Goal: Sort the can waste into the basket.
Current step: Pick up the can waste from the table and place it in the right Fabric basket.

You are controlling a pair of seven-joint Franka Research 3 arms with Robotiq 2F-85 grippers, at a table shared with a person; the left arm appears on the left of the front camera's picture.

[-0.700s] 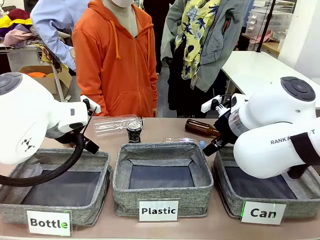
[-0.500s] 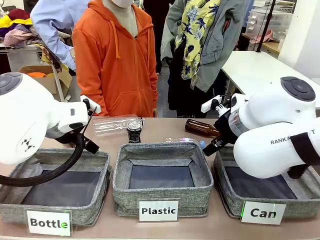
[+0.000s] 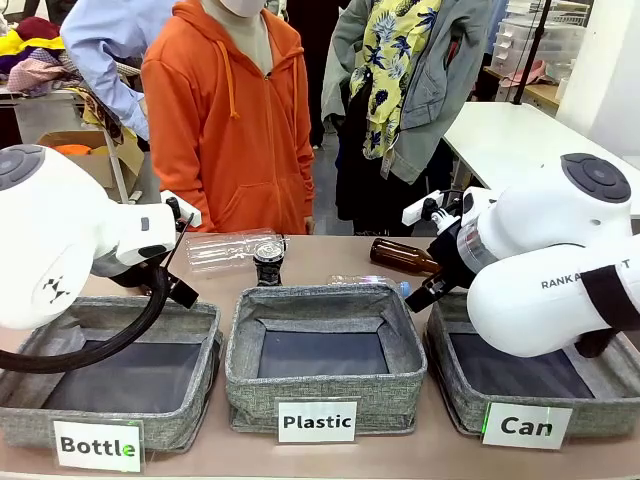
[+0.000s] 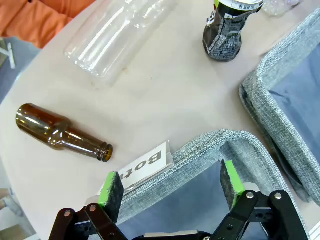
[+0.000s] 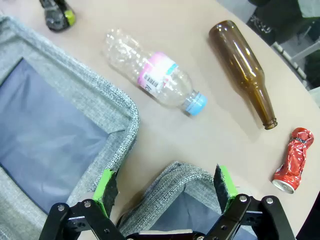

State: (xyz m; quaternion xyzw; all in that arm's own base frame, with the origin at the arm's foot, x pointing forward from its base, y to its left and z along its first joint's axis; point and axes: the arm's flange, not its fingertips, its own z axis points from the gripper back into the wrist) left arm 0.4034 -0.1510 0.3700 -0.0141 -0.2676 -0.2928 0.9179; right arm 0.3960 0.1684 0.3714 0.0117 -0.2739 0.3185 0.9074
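The left pincer (image 4: 171,184) is wide open and holds nothing. It hangs over a corner of the Bottle basket (image 3: 185,428). The right pincer (image 5: 165,185) is wide open too, over the rim of the Can basket (image 3: 462,400). The black can (image 3: 269,262) stands on the table (image 3: 330,258) behind the Plastic basket (image 3: 400,398), just beside a clear bottle (image 3: 225,248). The squashed red can (image 5: 294,160) lies on the table near a brown bottle (image 5: 245,70).

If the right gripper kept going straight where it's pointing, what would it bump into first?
Probably the rim of the Can basket, which sits right ahead of the open right gripper. The red can lies off to one side, so it would be missed. Depth is hard to judge.
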